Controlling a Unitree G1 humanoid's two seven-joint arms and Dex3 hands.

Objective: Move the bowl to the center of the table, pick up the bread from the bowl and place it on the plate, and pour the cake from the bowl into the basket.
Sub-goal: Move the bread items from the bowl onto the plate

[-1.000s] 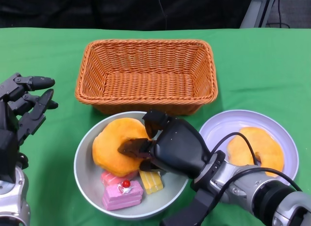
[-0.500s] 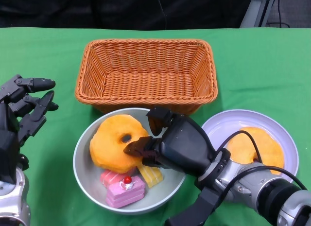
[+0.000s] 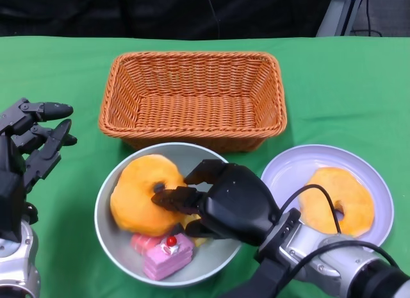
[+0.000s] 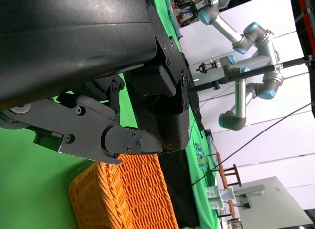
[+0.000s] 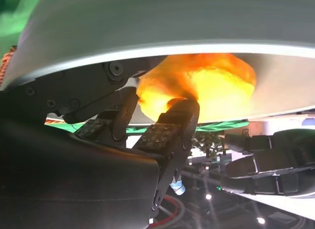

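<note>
We see the right hand (image 3: 214, 205) reach into the grey bowl (image 3: 109, 237), its fingers (image 3: 172, 197) resting on the ring-shaped bread (image 3: 131, 198). Pink cake (image 3: 166, 256) lies just beneath that hand. Beyond it stands the basket (image 3: 192, 96); beside its wrist, a plate (image 3: 288, 170). The left hand (image 3: 29, 144) hovers, fingers apart.

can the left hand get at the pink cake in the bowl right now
Probably not cleanly: the left hand hovers open off to the side, and the right hand reaches into the bowl beside the pink cake.
</note>
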